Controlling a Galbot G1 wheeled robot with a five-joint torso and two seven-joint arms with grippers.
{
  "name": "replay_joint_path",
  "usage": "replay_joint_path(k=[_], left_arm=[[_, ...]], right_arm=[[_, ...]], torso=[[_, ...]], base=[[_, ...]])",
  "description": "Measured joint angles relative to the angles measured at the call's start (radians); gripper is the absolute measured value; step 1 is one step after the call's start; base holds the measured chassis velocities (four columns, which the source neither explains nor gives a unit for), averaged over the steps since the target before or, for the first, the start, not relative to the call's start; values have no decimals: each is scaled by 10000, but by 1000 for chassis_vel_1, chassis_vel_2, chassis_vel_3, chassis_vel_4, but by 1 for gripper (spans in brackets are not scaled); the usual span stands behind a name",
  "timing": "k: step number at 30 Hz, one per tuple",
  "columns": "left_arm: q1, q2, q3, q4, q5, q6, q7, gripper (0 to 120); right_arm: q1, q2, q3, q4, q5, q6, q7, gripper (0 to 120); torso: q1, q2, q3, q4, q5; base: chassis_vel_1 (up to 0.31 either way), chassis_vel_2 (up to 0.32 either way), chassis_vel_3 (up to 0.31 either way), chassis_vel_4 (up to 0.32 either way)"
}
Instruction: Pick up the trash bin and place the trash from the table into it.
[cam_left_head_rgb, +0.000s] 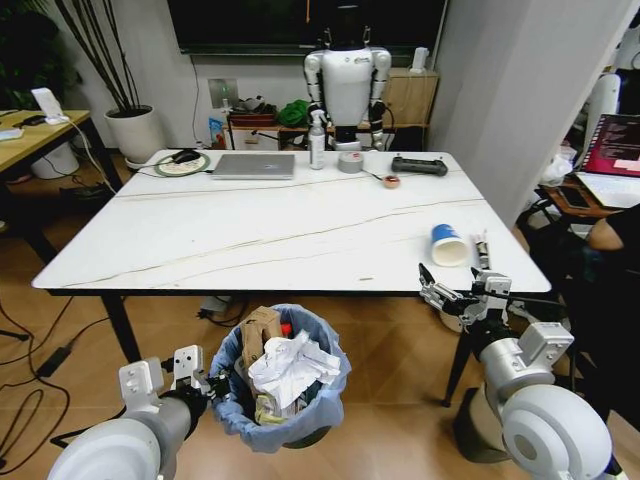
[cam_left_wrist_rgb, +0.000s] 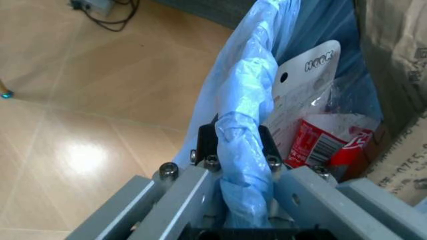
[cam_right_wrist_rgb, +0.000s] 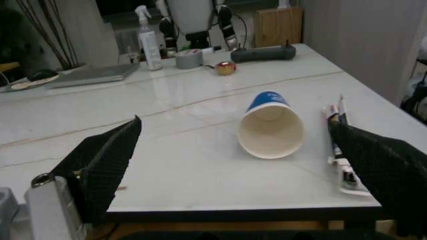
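the left gripper (cam_left_head_rgb: 212, 385) sits low at the near left, below the table's near edge, its fingers (cam_left_wrist_rgb: 208, 142) pinched onto the bag-covered rim of the trash bin (cam_left_head_rgb: 288, 418). in the left wrist view the crinkled light-blue bag (cam_left_wrist_rgb: 250, 100) runs straight between the two dark pads, squeezed tight. the bin hangs just right of that gripper, in front of the table, over the wooden floor (cam_left_head_rgb: 400, 350). it is packed: a torn brown cardboard box (cam_left_head_rgb: 258, 335) stands at its far left side, crumpled white paper (cam_left_head_rgb: 292, 368) lies on top, and a red-labelled wrapper (cam_left_wrist_rgb: 327, 142) shows inside near the clamped rim.

the right gripper (cam_left_head_rgb: 452, 290) hovers at the near right corner of the table (cam_left_head_rgb: 250, 230), just off its near edge, fingers (cam_right_wrist_rgb: 100, 162) spread wide and holding nothing. past them a blue paper cup (cam_left_head_rgb: 449, 245) lies on its side on the tabletop, its open mouth facing the gripper. just right of the cup lies a thin wrapper (cam_left_head_rgb: 482, 250), near the table's right edge.

at the far side of the table sit a laptop (cam_left_head_rgb: 253, 165), a spray bottle (cam_left_head_rgb: 317, 142), a tape roll (cam_left_head_rgb: 350, 162) and a black controller (cam_left_head_rgb: 418, 166).
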Motion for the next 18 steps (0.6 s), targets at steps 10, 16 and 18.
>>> replay_joint_path(k=[10,16,18], left_arm=[[20,65,11,0,-23,0,-28,0],[2,45,39,0,-17,0,-54,0],[-31,41,56,0,-17,0,-54,0]], right_arm=[[2140,-1166,-468,-1962,812,-408,669,100],[3362,-1577,-1133,-3240,1266,-653,722,100],[3567,-1580,-1324,-3591,1278,-667,721,100]], torso=[[0,-1,1,-3,2],[2,-1,1,8,-4],[2,-1,0,6,-6]], base=[[-133,-157,128,125],[59,62,-30,-40],[23,36,-10,-13]])
